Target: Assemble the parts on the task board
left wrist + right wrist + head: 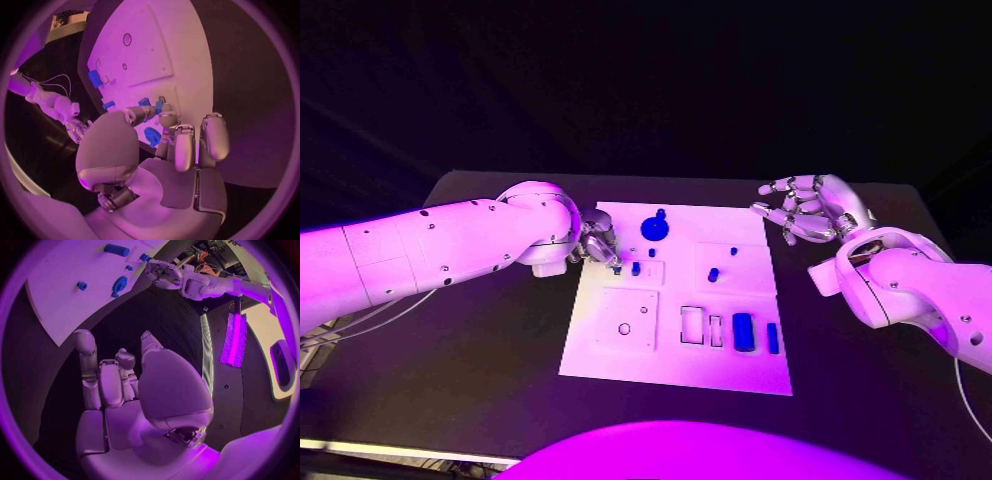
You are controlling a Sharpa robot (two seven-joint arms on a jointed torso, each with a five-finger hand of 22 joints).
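The white task board (678, 352) lies in the middle of the black table. My left hand (599, 246) is at the board's left edge, and its thumb and a fingertip pinch a small blue peg (636, 268) (160, 105) above the board. A second small peg (651, 253) and a round blue part (655, 228) (152, 136) lie just beyond it. Another short blue part (714, 274) sits mid-board. Two long blue parts (743, 332) lie near the right edge. My right hand (811, 211) (128, 390) hovers off the board's far right corner, fingers partly curled and holding nothing.
The board carries a square plate with a small hole (626, 322) and empty rectangular slots (692, 325). Black table (488, 350) surrounds the board on all sides. My left forearm (444, 245) reaches in over the table's left part.
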